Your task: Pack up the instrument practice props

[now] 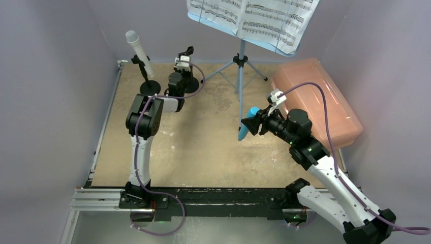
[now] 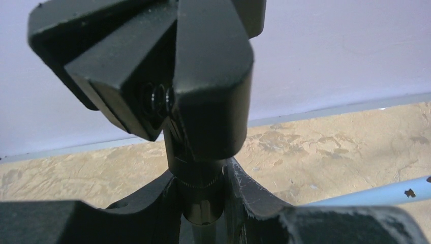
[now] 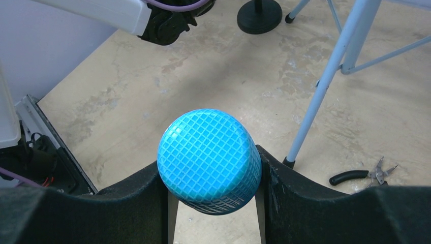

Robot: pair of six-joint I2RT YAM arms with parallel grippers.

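Two grips are shown at this moment, one on each arm. The left gripper point(image 2: 201, 203) is closed partway around the thin black stem of the second mic holder point(image 2: 213, 91), with one finger pressed against each side of the stem just under the holder's clip head. This holder is stood upright on its round base at the back of the table point(image 1: 203, 152), close to the rear wall point(image 2: 330, 46). Just to its left the first mic holder point(image 1: 150, 87) is stood on its own round base, and the white microphone point(image 1: 138, 48) is carried in it, tilted with its head up and to the left. The right gripper point(image 3: 211, 208) is held about half open and is clamped on the blue microphone point(image 3: 209, 161), whose meshed head is turned toward the wrist camera and wedged between the two fingers. In the overhead view the blue microphone is seen near the middle of the table, raised above the surface and tilted with its tail downward, just beside the pole of the music rack point(image 1: 241, 66). The rack is stood on its tripod legs toward the back of the table, and the sheet-music pages point(image 1: 254, 18) are spread across its top. The pink box point(image 1: 317, 99) is placed at the right side of the table, behind the right arm. The pliers point(image 3: 363, 174) are lain on the table beside one foot of the rack.
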